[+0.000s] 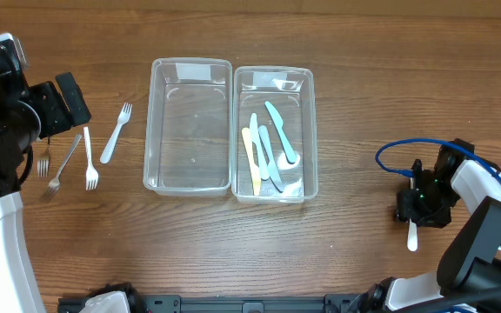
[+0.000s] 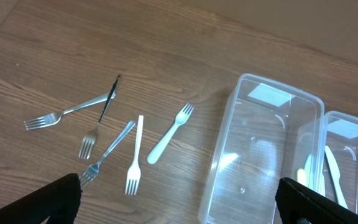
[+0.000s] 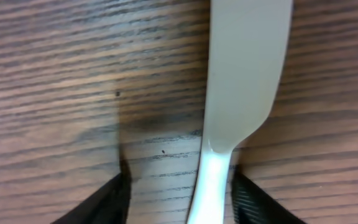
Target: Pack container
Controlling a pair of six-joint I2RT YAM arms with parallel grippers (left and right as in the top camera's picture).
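Two clear plastic containers stand side by side mid-table. The left container holds nothing I can see; the right container holds several plastic knives. Several forks lie at the left: white plastic forks and metal forks, also in the left wrist view. My left gripper is open, above the table at the left. My right gripper is open, low over the table, straddling a white plastic knife, whose handle end shows overhead.
A blue cable loops by the right arm. Bare wooden table surrounds the containers. A black bar runs along the front edge.
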